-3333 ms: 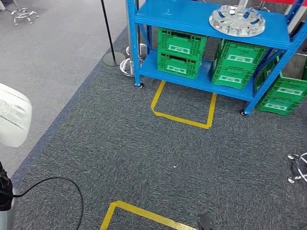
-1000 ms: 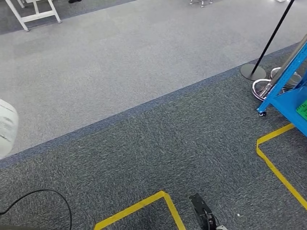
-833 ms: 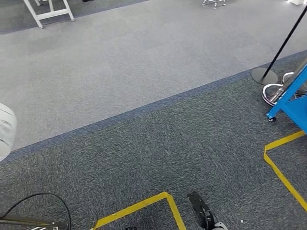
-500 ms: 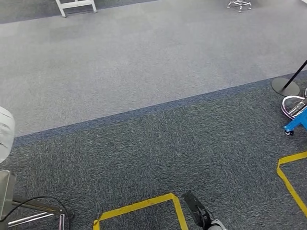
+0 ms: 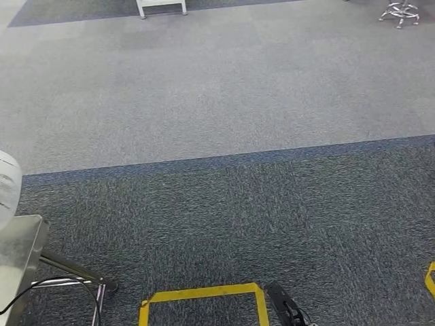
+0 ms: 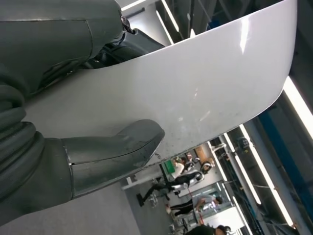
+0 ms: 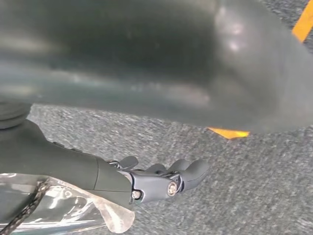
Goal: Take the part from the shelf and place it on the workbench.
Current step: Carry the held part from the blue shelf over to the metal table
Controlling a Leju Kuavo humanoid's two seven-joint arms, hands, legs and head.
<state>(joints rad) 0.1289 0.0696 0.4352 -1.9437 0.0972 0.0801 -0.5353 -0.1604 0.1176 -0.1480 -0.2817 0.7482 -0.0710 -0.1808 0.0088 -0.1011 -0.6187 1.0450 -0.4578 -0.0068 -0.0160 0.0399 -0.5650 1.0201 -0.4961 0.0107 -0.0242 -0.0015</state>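
The white curved part (image 6: pixel 207 83) is gripped by my left hand (image 6: pixel 44 166): the thick grey thumb (image 6: pixel 114 149) presses one face and the dark fingers (image 6: pixel 55 34) wrap the other. In the head view a piece of this white part (image 5: pixel 7 187) shows at the left edge. My right hand (image 5: pixel 287 309) hangs low at the bottom of the head view over the dark carpet. The right wrist view shows its fingers (image 7: pixel 166 178) stretched out and holding nothing.
A metal table corner (image 5: pixel 20 244) with thin legs stands at the lower left, a black cable (image 5: pixel 77 282) beside it. A yellow tape square (image 5: pixel 205 293) marks the carpet ahead. A white frame (image 5: pixel 160 7) and a chair base (image 5: pixel 400 12) stand far off. People (image 6: pixel 184 196) stand in the distance.
The camera has swung left: the blue shelf and stanchion slid out at the right, and the metal table corner came in at the lower left. The white part stays in my left hand.
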